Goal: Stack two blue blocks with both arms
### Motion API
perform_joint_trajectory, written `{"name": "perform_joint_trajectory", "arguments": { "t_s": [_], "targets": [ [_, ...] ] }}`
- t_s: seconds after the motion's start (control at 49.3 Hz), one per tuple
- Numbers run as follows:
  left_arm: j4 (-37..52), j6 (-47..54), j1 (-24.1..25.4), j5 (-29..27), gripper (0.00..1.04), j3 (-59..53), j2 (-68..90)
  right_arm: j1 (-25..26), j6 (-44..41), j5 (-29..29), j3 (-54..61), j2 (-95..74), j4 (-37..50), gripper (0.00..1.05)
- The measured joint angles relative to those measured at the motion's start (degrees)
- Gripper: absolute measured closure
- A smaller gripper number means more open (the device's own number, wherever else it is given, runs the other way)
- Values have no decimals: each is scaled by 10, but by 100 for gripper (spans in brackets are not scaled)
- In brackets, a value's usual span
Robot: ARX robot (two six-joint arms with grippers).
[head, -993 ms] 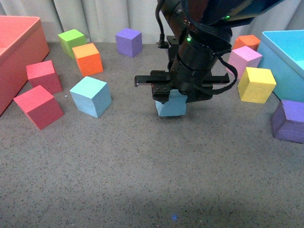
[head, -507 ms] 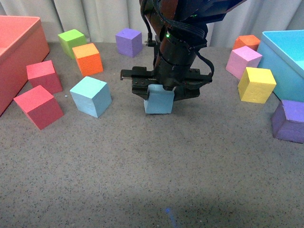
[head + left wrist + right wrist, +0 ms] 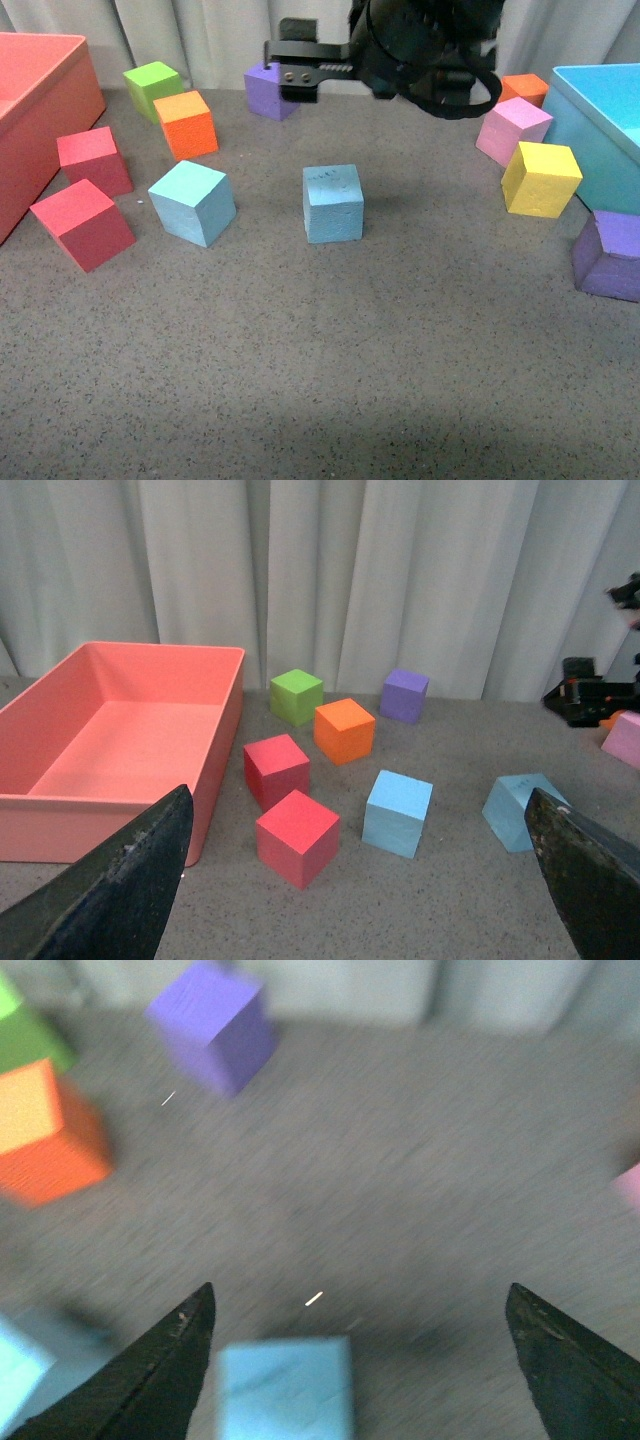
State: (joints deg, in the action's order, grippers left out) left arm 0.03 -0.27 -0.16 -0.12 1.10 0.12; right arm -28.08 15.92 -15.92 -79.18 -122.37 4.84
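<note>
The pen-marked sky-blue foam cube [image 3: 333,204] is sitting on the grey desk [image 3: 320,390], right of the plain sky-blue foam cube [image 3: 192,202]; the right fingers [image 3: 150,1380] and left fingers [image 3: 120,890] are gaping empty.

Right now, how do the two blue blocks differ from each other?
The middle block faces the front camera squarely; the left block is turned corner-on. The middle block has faint pen marks on top; the left block shows none. The left block sits near a red cube; the middle block stands alone. Both are light blue, look the same size, and rest flat on the table.
</note>
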Motion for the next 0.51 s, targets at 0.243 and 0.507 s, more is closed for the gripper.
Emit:
{"name": "perform_joint_trajectory", "arguments": {
  "t_s": [0.243, 0.507],
  "targets": [
    [0, 0, 0, 0, 7, 0, 0, 69, -141, -47, 364, 143, 579, 62],
    [0, 0, 0, 1, 7, 0, 0, 142, -158, 26, 572, 314, 625, 104]
  ]
}}
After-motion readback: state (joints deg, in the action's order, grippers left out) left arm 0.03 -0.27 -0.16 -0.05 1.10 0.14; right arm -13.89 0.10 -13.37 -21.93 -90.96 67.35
